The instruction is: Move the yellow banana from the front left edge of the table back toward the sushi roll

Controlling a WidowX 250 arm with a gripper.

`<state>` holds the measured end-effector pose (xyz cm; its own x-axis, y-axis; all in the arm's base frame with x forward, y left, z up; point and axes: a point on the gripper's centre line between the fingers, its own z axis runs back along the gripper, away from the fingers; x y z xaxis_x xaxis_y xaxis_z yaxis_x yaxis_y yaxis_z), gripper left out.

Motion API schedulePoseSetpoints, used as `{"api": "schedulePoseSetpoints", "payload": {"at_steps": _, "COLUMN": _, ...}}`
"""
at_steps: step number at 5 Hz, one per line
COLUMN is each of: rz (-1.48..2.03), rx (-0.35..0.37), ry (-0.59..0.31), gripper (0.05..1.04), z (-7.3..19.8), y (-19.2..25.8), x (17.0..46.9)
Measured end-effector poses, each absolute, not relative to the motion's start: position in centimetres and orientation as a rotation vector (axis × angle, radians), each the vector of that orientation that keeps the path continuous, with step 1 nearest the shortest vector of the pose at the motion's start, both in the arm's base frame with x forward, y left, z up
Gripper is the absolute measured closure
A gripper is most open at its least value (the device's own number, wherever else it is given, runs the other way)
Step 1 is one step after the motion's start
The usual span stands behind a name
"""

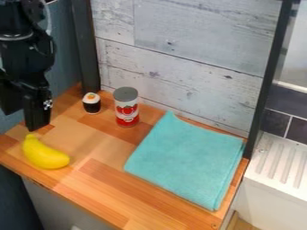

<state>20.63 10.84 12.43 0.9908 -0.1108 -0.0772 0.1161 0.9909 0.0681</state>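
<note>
Claw (23,120) released, well left of the can (126,108) on the wooden worktop (96,161).
Fingers apart, holding nothing; yellow banana (46,154), near the claw, front-left of the can; toy sushi roll (92,106) (white top, orange dab) just left of the can, which stands upright; folded turquoise cloth (187,159), flat, right of it.
</note>
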Motion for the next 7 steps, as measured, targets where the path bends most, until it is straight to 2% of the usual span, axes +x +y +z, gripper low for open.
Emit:
{"api": "schedulePoseSetpoints", "payload": {"at_steps": 1, "rz": -0.106, "rx": 0.062, "ry": 0.094, "gripper": 0.079, "z": 11.9, "y": 10.8, "x": 20.5}}
{"api": "schedulePoseSetpoints", "payload": {"at_steps": 3, "rz": 0.285, "rx": 0.068, "ry": 0.112, "gripper": 0.079, "z": 9.8, "y": 12.6, "x": 22.0}}
{"api": "schedulePoseSetpoints", "payload": {"at_steps": 4, "rz": 0.514, "rx": 0.014, "ry": 0.099, "gripper": 0.079, "z": 8.8, "y": 13.6, "x": 22.0}}
{"api": "schedulePoseSetpoints", "payload": {"at_steps": 5, "rz": 0.706, "rx": 0.003, "ry": 0.144, "gripper": 0.079, "z": 8.1, "y": 14.4, "x": 22.2}}
{"api": "schedulePoseSetpoints", "payload": {"at_steps": 6, "rz": 0.855, "rx": 0.026, "ry": 0.123, "gripper": 0.079, "z": 7.2, "y": 14.8, "x": 22.4}}
{"api": "schedulePoseSetpoints", "payload": {"at_steps": 7, "rz": 0.893, "rx": 0.002, "ry": 0.110, "gripper": 0.079, "z": 5.9, "y": 14.9, "x": 22.7}}
